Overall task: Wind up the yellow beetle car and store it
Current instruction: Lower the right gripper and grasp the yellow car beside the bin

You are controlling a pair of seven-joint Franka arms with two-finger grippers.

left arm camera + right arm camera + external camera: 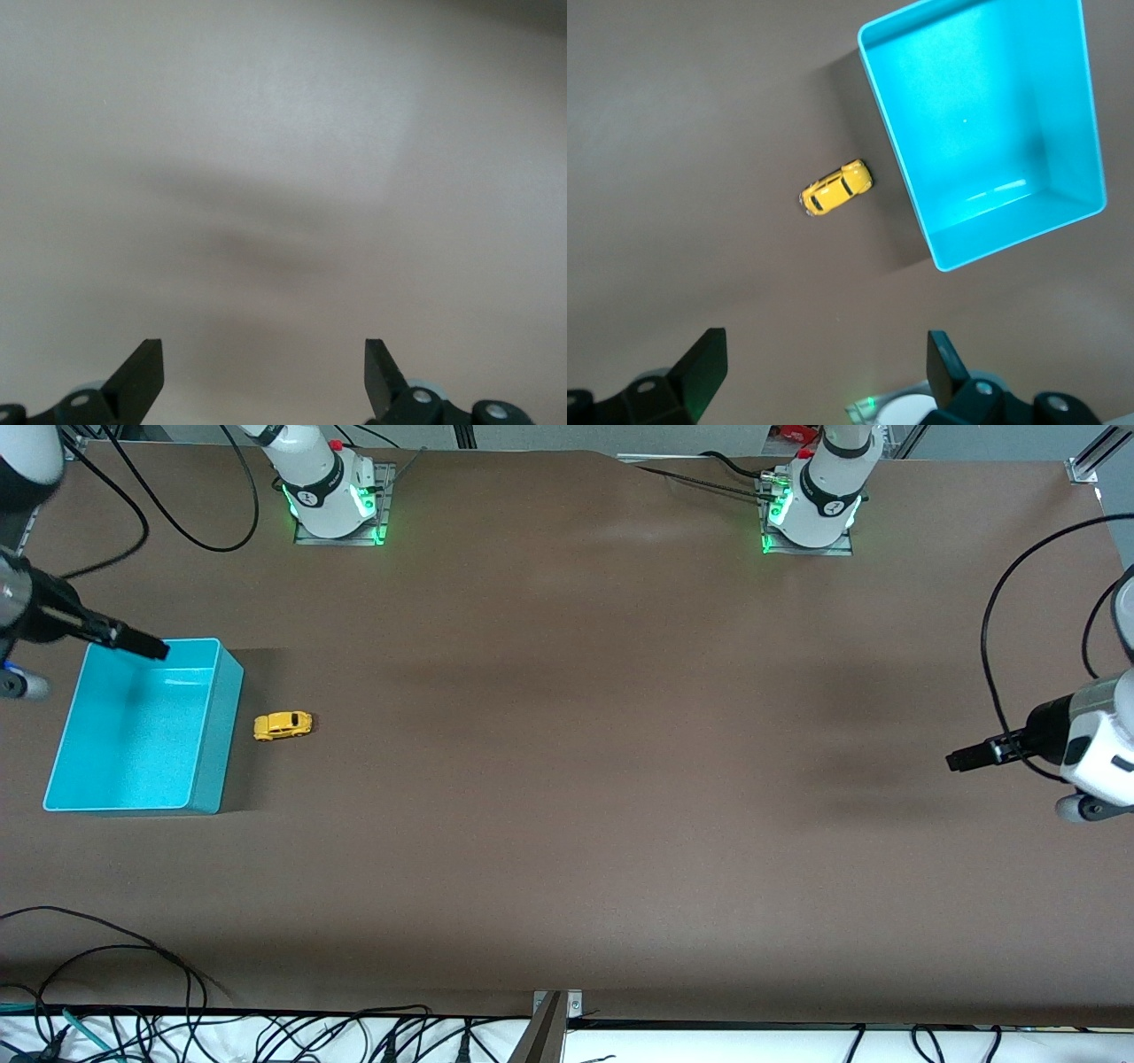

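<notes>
Yellow beetle car [283, 725]: it sits on its wheels on the brown table [576, 779], just beside the long wall of the turquoise bin [142, 726] but apart from it, toward the right arm's end of the table. I see it lying roughly crosswise to that wall, untouched.

Turquoise bin: open-topped with nothing in it, close to the table edge at the right arm's end. Its nearest corner lies nearer to the front camera than the car.

Left gripper [961, 760]: it hangs over bare table near the edge at the left arm's end, well apart from car and bin. My left wrist view shows its fingers [142, 372] spread with nothing between them. This arm is moving.

Right gripper [146, 644]: it hovers over the bin's top corner, the one farthest from the front camera. In my right wrist view its fingers [704, 363] stand wide and hold nothing, with car and bin both below.

Step in hand: I judge that nothing is begun; the car is neither wound nor stored.

Next move: I reckon the right arm is the one to use. It needs to shift off the bin, come down over the car, line its fingers across the narrow body, and take a light grip on so small and glossy a toy.
</notes>
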